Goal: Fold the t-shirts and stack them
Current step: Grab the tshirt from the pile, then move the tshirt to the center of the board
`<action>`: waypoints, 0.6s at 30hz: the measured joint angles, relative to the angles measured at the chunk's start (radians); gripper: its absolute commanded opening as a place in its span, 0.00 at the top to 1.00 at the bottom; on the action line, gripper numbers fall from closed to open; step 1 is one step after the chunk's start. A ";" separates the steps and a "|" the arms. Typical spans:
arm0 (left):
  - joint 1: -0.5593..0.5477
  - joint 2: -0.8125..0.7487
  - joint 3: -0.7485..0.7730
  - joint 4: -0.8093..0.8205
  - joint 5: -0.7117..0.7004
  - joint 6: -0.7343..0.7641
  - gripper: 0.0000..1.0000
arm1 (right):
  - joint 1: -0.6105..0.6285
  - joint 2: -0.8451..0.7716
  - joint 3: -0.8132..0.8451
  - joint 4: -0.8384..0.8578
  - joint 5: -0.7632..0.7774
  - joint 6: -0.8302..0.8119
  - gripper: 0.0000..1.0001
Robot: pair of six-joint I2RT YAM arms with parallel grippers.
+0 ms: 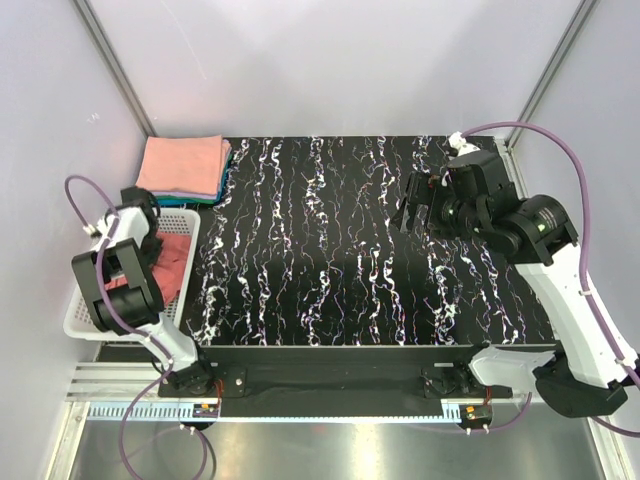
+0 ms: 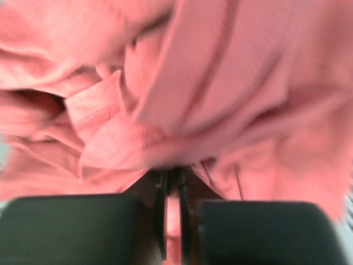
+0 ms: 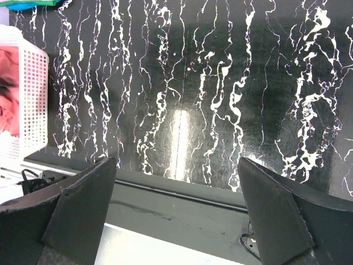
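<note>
A crumpled coral-red t-shirt point(image 1: 176, 262) lies in the white mesh basket point(image 1: 76, 326) at the left. My left gripper point(image 1: 152, 252) reaches down into the basket. In the left wrist view the gripper point(image 2: 172, 182) has its jaws nearly together with a fold of the coral-red t-shirt point(image 2: 182, 83) pinched between them. A folded salmon-pink t-shirt point(image 1: 182, 165) lies on top of a folded teal one point(image 1: 223, 182) at the table's far left corner. My right gripper point(image 1: 412, 215) hovers open and empty over the right of the table; it also shows in the right wrist view point(image 3: 176, 160).
The black marbled table point(image 1: 330, 250) spans the middle. The right wrist view shows the basket's wall point(image 3: 33, 99) with red cloth point(image 3: 8, 94) inside, and the table's near edge with its metal rail point(image 3: 182, 193). Grey walls enclose the back and sides.
</note>
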 measured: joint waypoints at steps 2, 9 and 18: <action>-0.023 -0.012 0.089 -0.064 -0.006 0.031 1.00 | 0.000 0.015 0.016 -0.005 0.001 0.000 0.00; -0.200 -0.302 0.492 -0.097 -0.010 0.064 1.00 | 0.000 0.098 0.133 -0.040 0.040 -0.006 0.00; -0.429 -0.294 1.012 0.150 0.323 -0.012 1.00 | 0.000 0.151 0.267 -0.081 0.168 -0.002 0.00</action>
